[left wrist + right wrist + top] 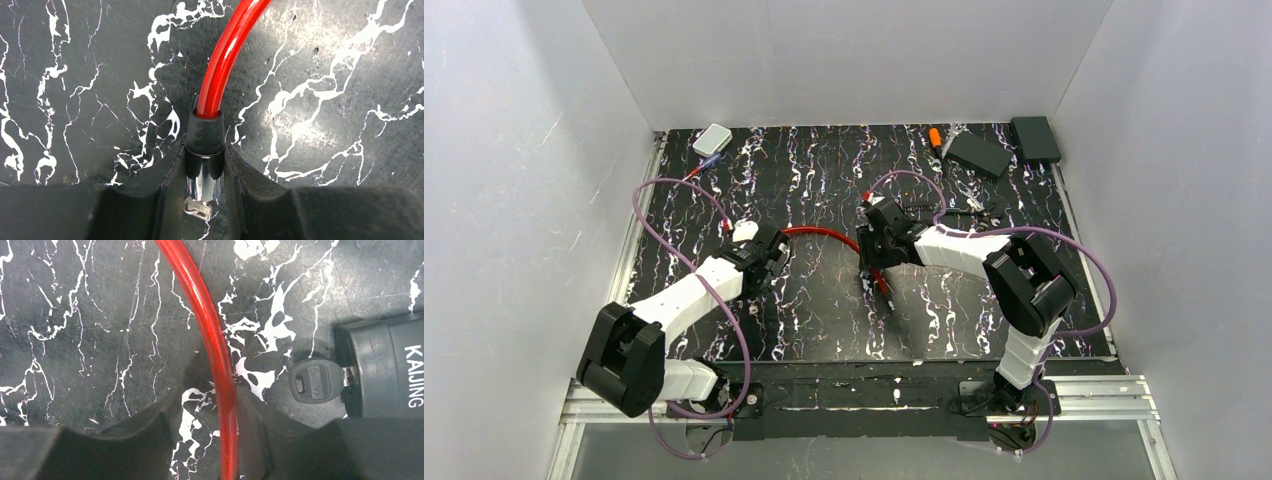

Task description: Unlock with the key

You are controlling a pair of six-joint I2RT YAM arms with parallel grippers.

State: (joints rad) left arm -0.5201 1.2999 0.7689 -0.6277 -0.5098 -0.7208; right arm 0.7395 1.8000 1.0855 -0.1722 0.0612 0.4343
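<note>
The small black key (311,382) sits in the black lock body (385,370) at the frame's right edge, on the dark marbled bench (75,315). The right tool (205,412) is partly open around the red glossy cable (200,315). The left tool (204,159) grips the black-collared metal end (205,140) of the cable.

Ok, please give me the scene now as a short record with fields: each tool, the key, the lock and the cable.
left tool: shut on the cable end, a black sleeve with a chrome lock barrel and a small silver key in its end
right tool: open; the red cable runs between its fingers, not gripped
key: inserted in the lock body, black head sticking out
lock body: black, marked KAIJING, beside the right tool
cable end: out of the lock body, well apart from it
surface: black marbled mat
</note>
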